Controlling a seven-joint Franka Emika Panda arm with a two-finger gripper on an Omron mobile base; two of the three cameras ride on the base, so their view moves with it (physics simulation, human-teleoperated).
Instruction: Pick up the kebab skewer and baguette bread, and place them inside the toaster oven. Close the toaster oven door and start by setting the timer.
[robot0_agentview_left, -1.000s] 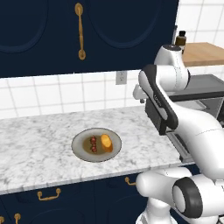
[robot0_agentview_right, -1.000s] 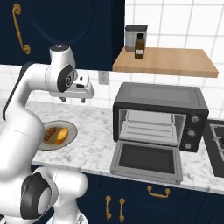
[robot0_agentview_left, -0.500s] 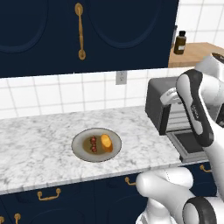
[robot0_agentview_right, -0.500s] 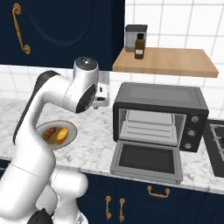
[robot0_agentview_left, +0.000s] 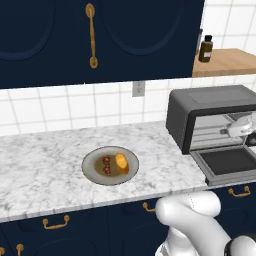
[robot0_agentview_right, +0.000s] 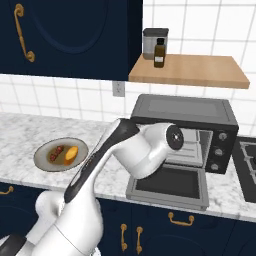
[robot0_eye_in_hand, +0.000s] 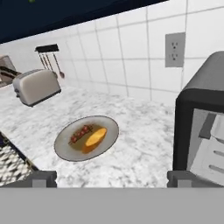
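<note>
Resting on one grey plate (robot0_agentview_left: 95, 172) on the marble counter (robot0_agentview_left: 45, 170) are one kebab skewer (robot0_agentview_left: 106, 165) and one baguette bread (robot0_agentview_left: 121, 163), side by side; one toaster oven (robot0_agentview_left: 210, 117) stands well right, its toaster oven door (robot0_agentview_left: 227, 164) dropped flat; the gripper (robot0_eye_in_hand: 111, 177) is spread wide, holding nothing.

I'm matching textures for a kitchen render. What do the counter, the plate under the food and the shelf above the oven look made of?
The white grey-veined counter looks like polished marble or a marble-look stone. The round grey plate looks like glazed ceramic or stoneware, plain with a darker rim; it may be metal. The tan flat shelf looks like light matte wood with a faint grain.
</note>
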